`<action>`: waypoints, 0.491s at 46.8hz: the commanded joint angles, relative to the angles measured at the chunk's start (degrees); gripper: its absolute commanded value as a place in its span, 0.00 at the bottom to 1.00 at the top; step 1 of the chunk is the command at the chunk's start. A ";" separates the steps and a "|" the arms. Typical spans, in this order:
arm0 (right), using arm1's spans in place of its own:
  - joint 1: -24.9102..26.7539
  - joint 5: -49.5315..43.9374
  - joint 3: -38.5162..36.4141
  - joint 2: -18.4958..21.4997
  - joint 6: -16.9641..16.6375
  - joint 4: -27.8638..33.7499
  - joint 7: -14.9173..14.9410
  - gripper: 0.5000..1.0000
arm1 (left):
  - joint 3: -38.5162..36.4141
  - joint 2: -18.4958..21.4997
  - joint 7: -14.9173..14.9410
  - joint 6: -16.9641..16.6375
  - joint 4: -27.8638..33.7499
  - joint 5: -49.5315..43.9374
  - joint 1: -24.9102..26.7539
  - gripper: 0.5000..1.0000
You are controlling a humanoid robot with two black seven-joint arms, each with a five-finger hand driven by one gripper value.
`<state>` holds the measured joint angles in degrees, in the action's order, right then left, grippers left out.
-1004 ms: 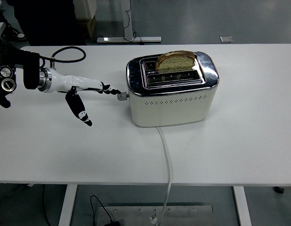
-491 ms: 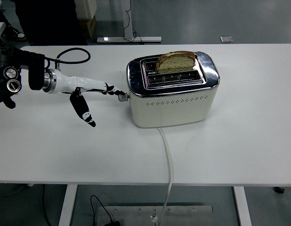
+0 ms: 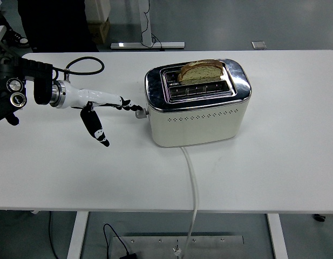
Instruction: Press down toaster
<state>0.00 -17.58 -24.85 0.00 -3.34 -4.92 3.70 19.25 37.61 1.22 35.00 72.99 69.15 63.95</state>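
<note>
A cream toaster (image 3: 198,118) with a chrome top stands mid-table, and a slice of bread (image 3: 201,70) sticks up from its far slot. Its lever knob (image 3: 140,113) juts from the left end. My left hand (image 3: 109,108) reaches in from the left with fingers extended; the fingertips (image 3: 133,106) rest on top of the knob. The thumb (image 3: 95,127) hangs down toward the table. Nothing is grasped. No right arm shows.
The toaster's white cord (image 3: 192,183) runs from its front over the table's near edge. A black cable (image 3: 82,63) loops behind my left wrist. The white table (image 3: 285,162) spreads bare to the right of the toaster.
My left hand has slid slightly right and down, bringing the fingertips onto the lever knob. The knob sits a bit lower and the bread has sunk slightly.
</note>
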 commanded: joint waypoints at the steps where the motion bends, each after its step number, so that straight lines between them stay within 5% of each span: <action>1: 0.00 0.00 -0.02 0.00 0.00 0.00 -0.01 1.00 | 0.00 -0.43 0.01 0.00 -0.22 0.19 -0.14 1.00; 23: 0.00 0.00 -0.02 0.00 0.00 0.00 -0.01 1.00 | 0.00 -2.10 0.01 0.00 -1.18 0.28 -0.32 1.00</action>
<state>0.00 -17.58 -24.85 0.00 -3.34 -4.92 3.74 19.25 35.78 1.22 34.99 71.79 69.43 63.67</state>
